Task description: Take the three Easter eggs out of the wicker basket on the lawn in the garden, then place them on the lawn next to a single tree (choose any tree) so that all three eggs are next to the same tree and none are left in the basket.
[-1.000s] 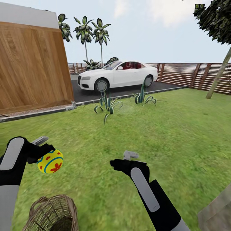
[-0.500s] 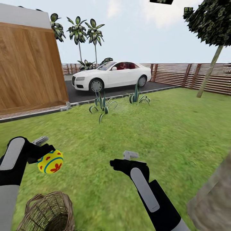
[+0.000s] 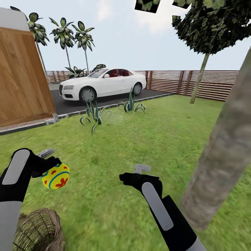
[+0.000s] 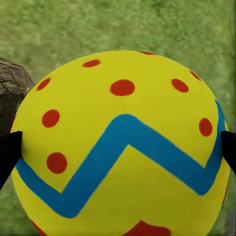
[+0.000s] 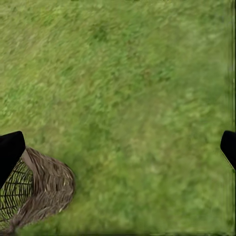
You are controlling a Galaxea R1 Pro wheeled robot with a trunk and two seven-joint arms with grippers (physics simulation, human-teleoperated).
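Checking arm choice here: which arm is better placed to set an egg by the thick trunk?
Left, probably: the left tool already grips an Easter egg. The right tool is open with nothing in it, though it hangs nearer the tree.

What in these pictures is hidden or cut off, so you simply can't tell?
- Inside of the wicker basket: head view's bottom edge and the left arm cut it off, so remaining eggs cannot be counted.
- The tree: its crown is cut off by the frame's edge.
- Ground beneath the Easter egg: the egg blocks the left wrist view.
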